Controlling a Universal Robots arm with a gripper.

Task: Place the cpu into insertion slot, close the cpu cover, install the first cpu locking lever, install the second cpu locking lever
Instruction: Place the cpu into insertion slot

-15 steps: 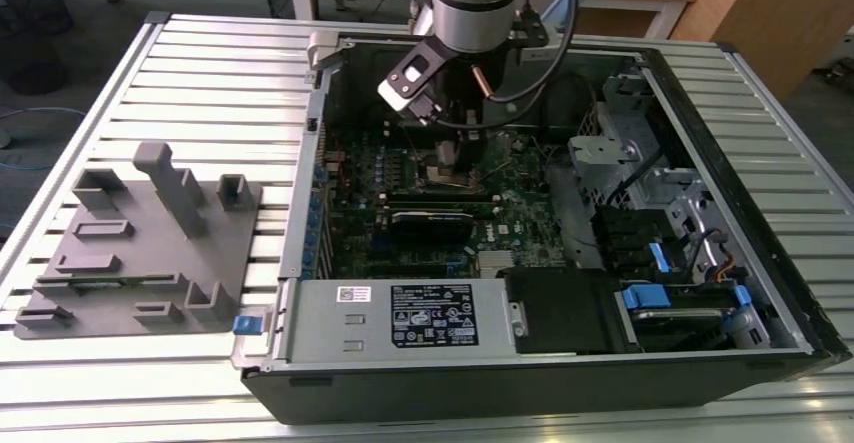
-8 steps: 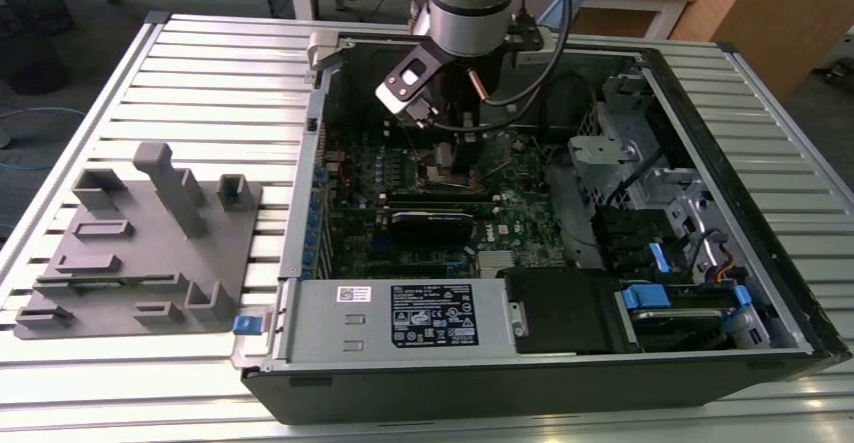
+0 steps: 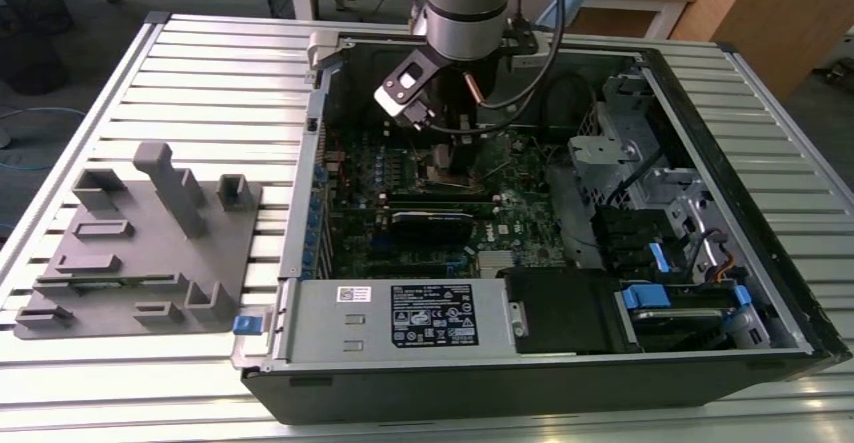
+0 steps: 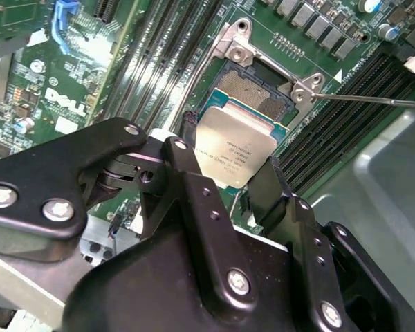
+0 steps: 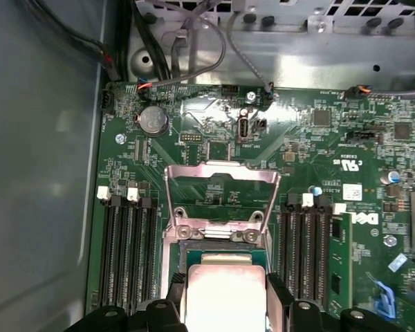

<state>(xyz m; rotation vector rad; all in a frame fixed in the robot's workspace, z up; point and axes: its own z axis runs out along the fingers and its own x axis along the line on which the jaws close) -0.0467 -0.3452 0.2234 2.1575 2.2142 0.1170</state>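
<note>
- Black fingers of the gripper are pinching the cpu by two opposite edges, so the jaws are standing about half open around the chip.
- Silvery-grey top of the cpu is facing up and showing print in the second wrist view. The chip is hanging partly over the insertion slot. Whether it is touching the slot cannot be told.
- In the first wrist view the cpu is sitting between the two fingers, just beside the insertion slot.
- The cpu cover is standing open, hinged up at the far side of the slot, with green board showing through its window.
- A thin metal lever is sticking out from one corner of the socket, unlatched.
- Long black memory slots are running along both sides of the socket.
- A round coin battery is lying on the board beyond the cover, with cables trailing past it.
- In the exterior view the arm is reaching down from the upper middle of the frame, with the gripper low over the motherboard inside the open computer case.
- A silver power supply with a black label is lying at the lower middle of the frame.
- The case is resting on a slatted metal table. A grey fixture block is sitting well apart, at the exterior view's left.
</note>
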